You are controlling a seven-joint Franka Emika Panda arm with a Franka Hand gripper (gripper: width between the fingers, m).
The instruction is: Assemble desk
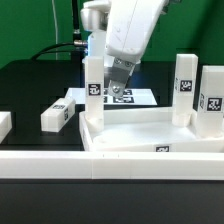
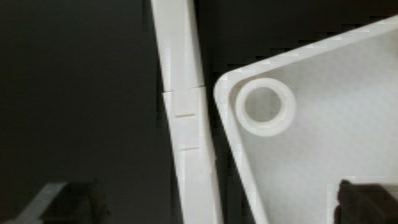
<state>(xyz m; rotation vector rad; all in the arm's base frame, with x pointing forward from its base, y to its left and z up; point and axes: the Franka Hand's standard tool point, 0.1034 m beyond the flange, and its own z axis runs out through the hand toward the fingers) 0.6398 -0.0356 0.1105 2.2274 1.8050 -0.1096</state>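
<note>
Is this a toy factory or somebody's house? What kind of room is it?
Probably a robot test lab, not a house. A robot arm hangs over a black table, white desk parts carry black-and-white tags, like this leg, and a marker board of printed tags lies flat.

Black tabletop (image 1: pixel 30 85) under bright overhead light, green backdrop and cables (image 1: pixel 68 45) behind.

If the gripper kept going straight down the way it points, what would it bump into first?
Probably the large white tray-like desk top, near its round corner socket. The gripper hangs above that corner, fingers apart, though depth is hard to judge.
</note>
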